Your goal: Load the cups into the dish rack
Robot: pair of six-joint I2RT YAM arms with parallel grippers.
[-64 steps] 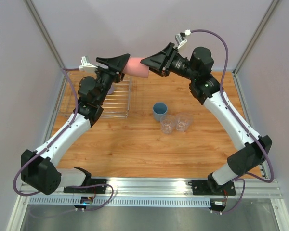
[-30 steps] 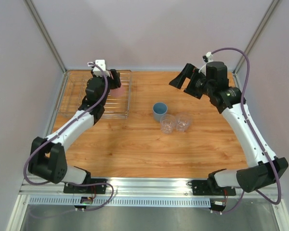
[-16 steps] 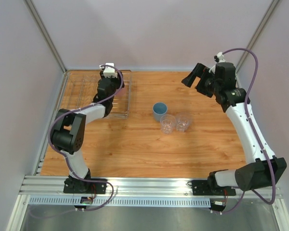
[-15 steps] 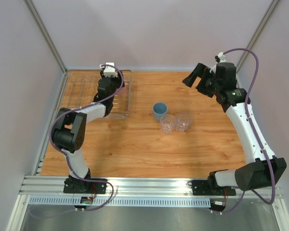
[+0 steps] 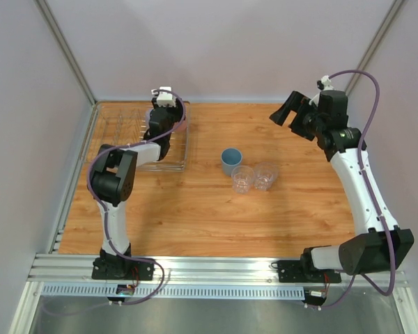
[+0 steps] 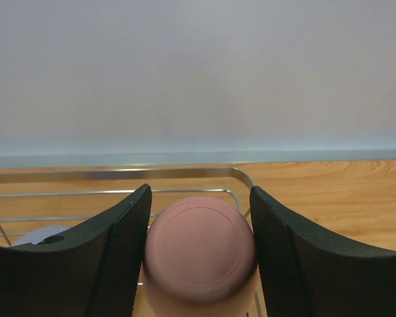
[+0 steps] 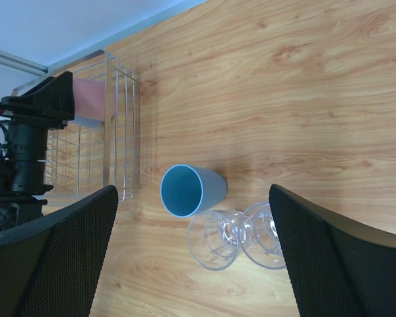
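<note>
We have the pink cup (image 6: 199,261) clamped between the jaws of the left gripper (image 6: 199,221), its base toward the wrist camera, held over the far right corner of the dish rack (image 7: 122,132). We cannot tell whether it touches the wires yet, because the arm hides that spot from above. Our worry is the release. If we let go too high or with the cup tilted, it may bounce off a wire, roll over the low rim onto the table, or knock the pale shape at the lower left of the wrist view, probably the lavender cup. The right gripper (image 5: 290,113) hangs wide open and empty, well apart from the blue cup (image 7: 188,190) and the clear tumblers (image 7: 218,239). These stand so close together that a careless reach for one could tip its neighbours.
</note>
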